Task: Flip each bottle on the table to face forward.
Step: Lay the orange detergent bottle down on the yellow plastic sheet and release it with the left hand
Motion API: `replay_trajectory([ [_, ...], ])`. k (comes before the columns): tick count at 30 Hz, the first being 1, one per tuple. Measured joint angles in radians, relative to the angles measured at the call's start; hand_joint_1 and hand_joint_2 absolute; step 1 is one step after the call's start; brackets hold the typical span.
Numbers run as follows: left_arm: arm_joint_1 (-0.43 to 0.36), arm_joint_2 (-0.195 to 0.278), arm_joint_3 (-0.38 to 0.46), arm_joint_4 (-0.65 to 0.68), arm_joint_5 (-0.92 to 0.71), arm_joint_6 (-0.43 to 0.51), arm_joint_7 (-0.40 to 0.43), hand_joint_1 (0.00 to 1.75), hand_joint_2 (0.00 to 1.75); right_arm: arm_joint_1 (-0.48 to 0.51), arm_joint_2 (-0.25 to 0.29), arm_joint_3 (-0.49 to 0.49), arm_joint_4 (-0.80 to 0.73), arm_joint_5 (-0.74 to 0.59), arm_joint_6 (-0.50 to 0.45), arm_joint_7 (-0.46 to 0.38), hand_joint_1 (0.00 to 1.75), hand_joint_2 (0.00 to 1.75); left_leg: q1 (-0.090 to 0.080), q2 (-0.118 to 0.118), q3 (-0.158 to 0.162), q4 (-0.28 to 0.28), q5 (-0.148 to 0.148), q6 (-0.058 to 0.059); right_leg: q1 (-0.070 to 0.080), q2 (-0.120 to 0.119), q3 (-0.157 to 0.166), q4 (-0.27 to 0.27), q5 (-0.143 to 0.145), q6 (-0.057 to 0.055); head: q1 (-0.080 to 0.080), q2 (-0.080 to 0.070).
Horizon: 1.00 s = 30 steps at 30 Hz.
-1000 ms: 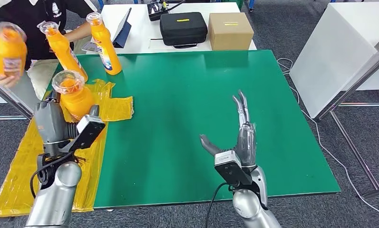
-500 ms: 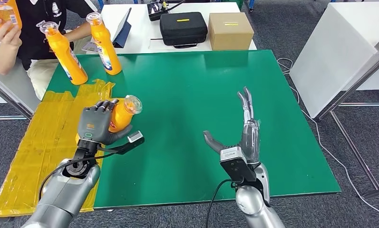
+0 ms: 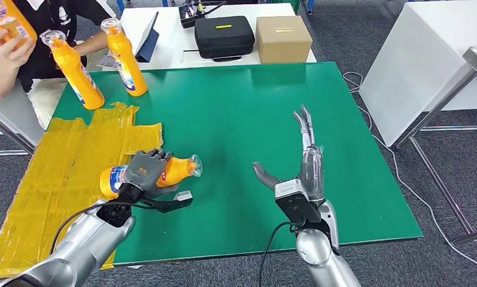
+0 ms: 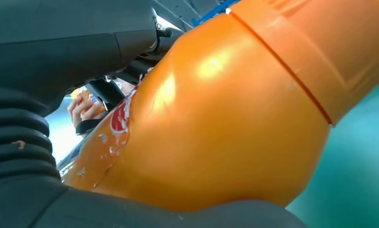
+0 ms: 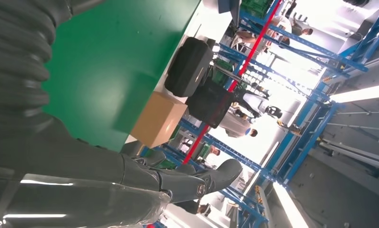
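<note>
My left hand [image 3: 145,173] grips an orange bottle [image 3: 175,169] that lies on its side low over the green table [image 3: 248,113], cap end pointing right. The left wrist view is close on the same orange bottle [image 4: 225,118] inside my left hand [image 4: 59,57]. Two more orange bottles stand upright at the table's far left: one [image 3: 73,70] by the yellow sheet, one [image 3: 124,57] further back. A person at the far left holds another orange bottle [image 3: 7,17]. My right hand [image 3: 301,164] hovers over the table's right half, fingers straight and apart, holding nothing; the right wrist view shows its fingers [image 5: 192,180].
A yellow plastic sheet [image 3: 56,173] covers the table's left edge. On the white table behind stand a black case [image 3: 224,37], a cardboard box [image 3: 282,39] and a tablet [image 3: 147,42]. Another white table [image 3: 427,66] is at the right.
My left hand has brought its bottle down and rightward, tipping it from upright to lying on its side near the table. The person lifted their bottle. The right hand stayed put.
</note>
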State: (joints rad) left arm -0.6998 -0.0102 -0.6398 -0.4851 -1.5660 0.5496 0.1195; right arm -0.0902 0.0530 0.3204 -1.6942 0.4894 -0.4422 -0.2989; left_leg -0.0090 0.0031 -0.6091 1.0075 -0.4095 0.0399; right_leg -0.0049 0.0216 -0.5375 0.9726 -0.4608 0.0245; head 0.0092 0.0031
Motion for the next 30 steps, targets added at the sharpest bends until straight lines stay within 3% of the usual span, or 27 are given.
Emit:
replay_trajectory([
  [6, -0.022, 0.017, -0.091, 0.052, 0.000, -0.066, 0.075, 1.75, 1.75, 0.000, 0.001, 0.000, 0.007, 0.000, 0.015, 0.000, 0.00, 1.75, 0.003, 0.012, 0.004, -0.001, -0.003, -0.002, 0.004, 0.014, 0.000, 0.001, 0.003, -0.005, 0.000, 0.000],
  [13, -0.034, 0.048, -0.143, 0.090, 0.002, -0.136, 0.118, 1.75, 1.75, 0.004, 0.001, 0.000, 0.021, 0.001, 0.024, -0.005, 0.00, 1.75, 0.006, 0.029, 0.011, -0.006, -0.004, -0.002, 0.006, 0.031, 0.000, 0.001, 0.006, -0.010, 0.000, 0.000],
  [21, -0.060, 0.134, -0.146, 0.128, 0.002, -0.187, 0.177, 1.75, 1.75, 0.026, 0.003, 0.000, 0.032, 0.000, 0.025, -0.011, 0.00, 1.75, 0.009, 0.000, 0.017, -0.017, 0.005, -0.012, 0.006, 0.001, 0.007, 0.001, 0.000, -0.019, 0.000, 0.000],
  [30, -0.068, 0.162, -0.146, 0.141, 0.002, -0.208, 0.195, 1.75, 1.75, 0.032, 0.004, 0.000, 0.033, 0.000, 0.028, -0.012, 0.00, 1.75, 0.008, -0.004, 0.019, -0.018, 0.007, -0.017, 0.006, -0.004, 0.010, 0.001, 0.000, -0.019, 0.000, 0.000],
])
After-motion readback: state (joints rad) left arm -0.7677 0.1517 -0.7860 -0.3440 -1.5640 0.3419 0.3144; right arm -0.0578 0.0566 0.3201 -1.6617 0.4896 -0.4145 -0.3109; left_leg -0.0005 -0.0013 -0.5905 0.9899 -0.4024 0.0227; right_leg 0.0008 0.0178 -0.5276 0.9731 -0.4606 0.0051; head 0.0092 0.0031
